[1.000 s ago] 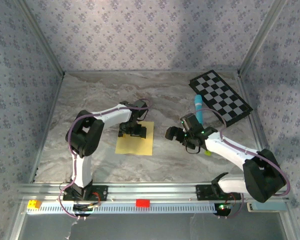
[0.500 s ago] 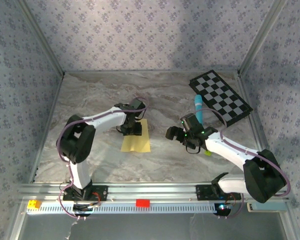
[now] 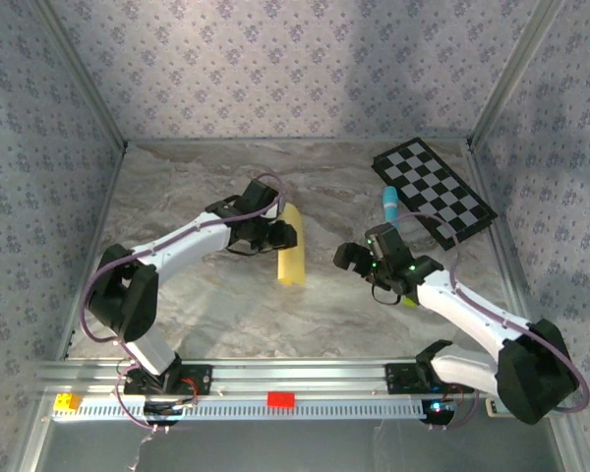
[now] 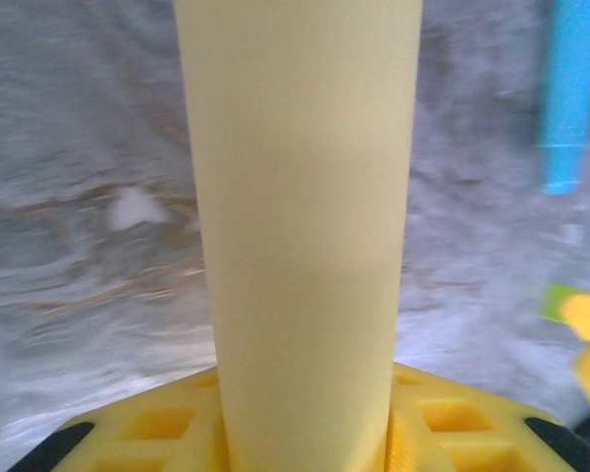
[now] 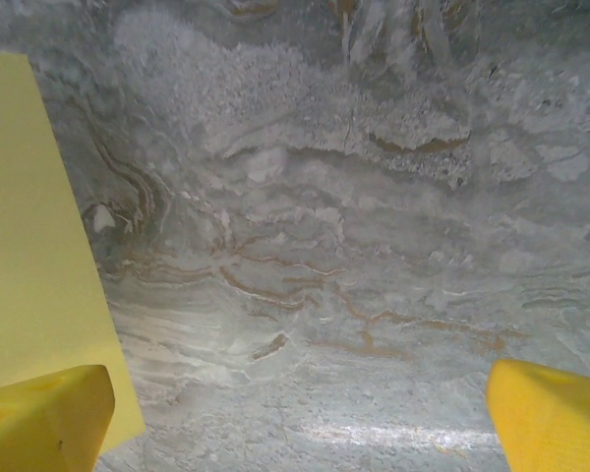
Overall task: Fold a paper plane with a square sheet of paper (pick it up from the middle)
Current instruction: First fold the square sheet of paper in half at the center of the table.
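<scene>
Done: we see the left gripper (image 3: 275, 237) pinching the paper (image 3: 291, 260) mid-sheet, so that it bows.
Remaining: every fold, we judge.
Spare tool: right gripper (image 3: 351, 258) spread, at the paper's 3 o'clock.

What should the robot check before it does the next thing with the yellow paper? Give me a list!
1. Grip: the left gripper pinches the square sheet of paper: ok, the sheet sticks out from between its fingers.
2. Pinched at the sheet's middle: cannot tell.
3. Sharp crease made: not ok, the sheet only bows round.
4. Helper ready: the right gripper is open: ok, fingers wide apart.
5. Clutter: the blue marker is out of the way: ok, it lies apart from the paper, beside the checkered board.
</scene>
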